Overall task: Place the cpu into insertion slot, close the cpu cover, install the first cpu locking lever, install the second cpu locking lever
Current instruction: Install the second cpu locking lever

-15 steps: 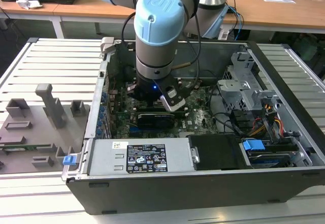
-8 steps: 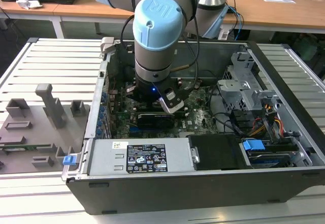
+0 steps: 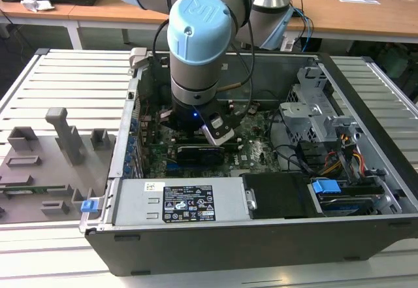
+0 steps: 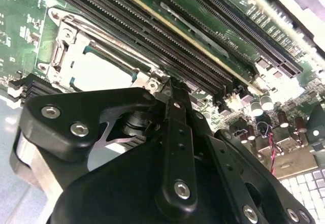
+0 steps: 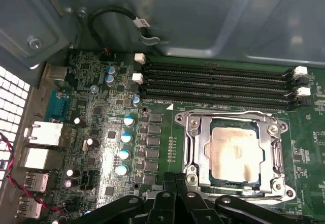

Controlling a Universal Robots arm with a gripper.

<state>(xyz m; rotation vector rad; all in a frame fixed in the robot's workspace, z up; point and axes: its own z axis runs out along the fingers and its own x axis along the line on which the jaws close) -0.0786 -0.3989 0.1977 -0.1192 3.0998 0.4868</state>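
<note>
Exterior view: arm reaches down into the open computer case (image 3: 366,190), gripper (image 3: 219,131) low over the green motherboard (image 3: 258,147) near the case's rear wall.

Second wrist view: gripper (image 4: 170,84) linkage converges to a narrow tip, fingers apparently drawn together with nothing between them. Tip sits at the corner of the insertion slot (image 4: 58,49), beside the memory slots (image 4: 152,36).

First wrist view: cpu (image 5: 235,150) lies seated in the insertion slot (image 5: 192,181), cpu cover (image 5: 236,120) lying flat around it. Socket lies just ahead of the gripper (image 5: 175,186), at its near edge
</note>
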